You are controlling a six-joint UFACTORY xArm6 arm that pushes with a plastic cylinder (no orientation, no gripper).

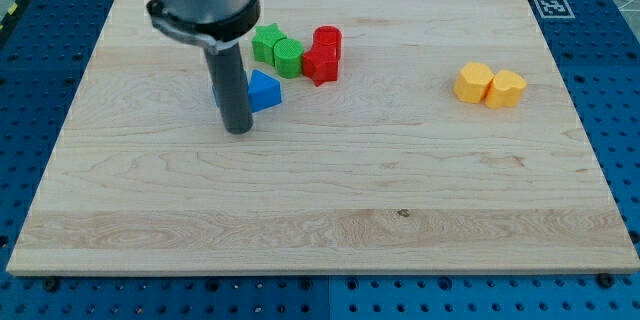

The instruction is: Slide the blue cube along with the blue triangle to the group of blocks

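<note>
My tip rests on the board at the view's upper left. The blue triangle lies just to the right of the rod, touching or nearly touching it. A sliver of the blue cube shows at the rod's left edge; most of it is hidden behind the rod. The group of blocks sits up and to the right of them: a green star-like block, a green cylinder, a red cylinder and a red star-like block. A small gap separates the blue triangle from the green blocks.
Two yellow blocks sit side by side at the view's right. The wooden board lies on a blue perforated table. A marker tag is at the board's top right corner.
</note>
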